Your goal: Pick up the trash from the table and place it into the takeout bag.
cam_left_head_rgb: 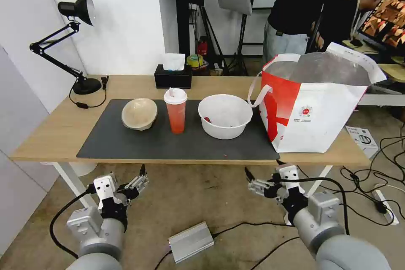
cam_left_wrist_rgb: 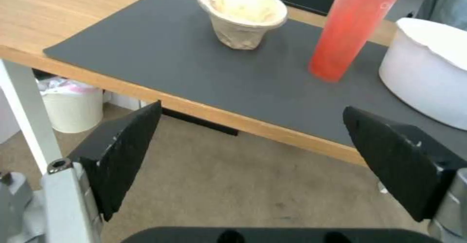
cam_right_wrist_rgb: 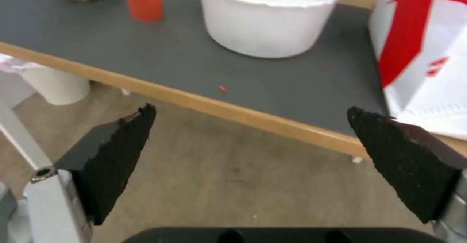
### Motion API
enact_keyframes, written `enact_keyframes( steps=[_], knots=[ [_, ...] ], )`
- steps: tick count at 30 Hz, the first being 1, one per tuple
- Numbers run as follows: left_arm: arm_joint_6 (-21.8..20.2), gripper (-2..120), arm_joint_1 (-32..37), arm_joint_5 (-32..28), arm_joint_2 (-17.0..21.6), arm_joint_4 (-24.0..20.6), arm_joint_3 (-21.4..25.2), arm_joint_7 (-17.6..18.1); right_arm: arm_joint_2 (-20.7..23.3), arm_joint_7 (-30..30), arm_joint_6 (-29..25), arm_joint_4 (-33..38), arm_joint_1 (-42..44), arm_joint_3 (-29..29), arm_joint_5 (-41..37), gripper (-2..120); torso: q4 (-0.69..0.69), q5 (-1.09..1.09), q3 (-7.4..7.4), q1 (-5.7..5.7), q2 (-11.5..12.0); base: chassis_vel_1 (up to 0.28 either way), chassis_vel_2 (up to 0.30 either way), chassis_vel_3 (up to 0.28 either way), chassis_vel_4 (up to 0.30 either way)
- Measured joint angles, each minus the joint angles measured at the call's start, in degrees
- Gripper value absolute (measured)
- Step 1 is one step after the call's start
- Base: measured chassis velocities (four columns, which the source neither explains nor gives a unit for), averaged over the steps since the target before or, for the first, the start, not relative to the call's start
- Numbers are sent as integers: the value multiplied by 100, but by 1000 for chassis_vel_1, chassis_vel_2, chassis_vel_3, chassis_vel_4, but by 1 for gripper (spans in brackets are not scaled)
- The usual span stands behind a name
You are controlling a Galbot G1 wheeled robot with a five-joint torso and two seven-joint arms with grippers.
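Beyond both grippers' spread, empty fingers, the beige bowl (cam_left_head_rgb: 139,113), red cup (cam_left_head_rgb: 175,111) and white bowl (cam_left_head_rgb: 225,116) sit untouched beside the takeout bag (cam_left_head_rgb: 314,109). Ahead of the left gripper (cam_left_wrist_rgb: 253,141) stands the cup; ahead of the right gripper (cam_right_wrist_rgb: 250,133), the white bowl. Nothing looks bagged yet.

Two bowls (cam_left_head_rgb: 225,116), one cup (cam_left_head_rgb: 175,111), one takeout bag (cam_left_head_rgb: 314,105), one tissue box (cam_left_head_rgb: 173,76)

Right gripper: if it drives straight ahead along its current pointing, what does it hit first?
Probably the table front edge. The right gripper is open, above and short of the table, with the edge between its fingertips. Slightly higher, it would meet the white bowl. Depth is unclear.
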State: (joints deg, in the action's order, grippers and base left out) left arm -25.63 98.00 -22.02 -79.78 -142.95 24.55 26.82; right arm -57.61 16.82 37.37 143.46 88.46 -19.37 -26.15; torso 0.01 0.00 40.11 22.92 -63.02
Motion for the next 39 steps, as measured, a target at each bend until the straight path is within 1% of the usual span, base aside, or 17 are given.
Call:
enact_keyframes(
  steps=[3,6,10,18,21,22,25,31,35,36,39],
  knots=[
    [10,100,-3,4,4,3,1,-6,2,-16,-63,-19,-37,32,-5,100,-1,0,0,0,-1,0,0,0,0],
    [35,100,-31,2,13,19,6,-16,10,-155,-335,-88,-112,53,-67,100,-1,0,0,0,0,0,0,0,0],
    [98,100,-51,0,12,19,8,-19,11,-280,-538,-129,-216,79,-168,100,0,0,0,0,0,0,0,0,0],
    [262,100,-65,87,10,-10,22,-95,7,-357,-771,-173,-320,87,-352,100,-1,0,0,0,0,0,0,0,0],
    [305,100,-75,145,10,-26,26,-120,14,-481,-1078,-209,-394,89,-437,100,-1,1,0,0,0,0,0,0,0],
    [305,100,-75,145,10,-26,26,-120,14,-481,-1078,-209,-394,89,-437,100,-1,1,0,0,0,0,0,0,0],
    [351,100,-70,211,14,-27,41,-175,56,-586,-1329,-220,-461,72,-519,100,-1,0,0,0,0,0,0,0,0],
    [389,100,-55,230,14,-29,48,-215,104,-635,-1463,-222,-558,57,-608,100,-1,0,0,0,0,0,0,0,0],
    [417,100,-52,230,20,-30,52,-239,211,-801,-1782,-304,-698,47,-662,100,-1,1,0,0,0,0,0,0,0],
    [417,100,-52,230,20,-30,52,-239,211,-801,-1782,-304,-698,47,-662,100,-1,1,0,0,0,0,0,0,0],
    [430,100,-53,229,22,-32,59,-253,412,-875,-1944,-394,-944,28,-714,100,-1,1,0,0,0,0,0,0,0]
  ],
)
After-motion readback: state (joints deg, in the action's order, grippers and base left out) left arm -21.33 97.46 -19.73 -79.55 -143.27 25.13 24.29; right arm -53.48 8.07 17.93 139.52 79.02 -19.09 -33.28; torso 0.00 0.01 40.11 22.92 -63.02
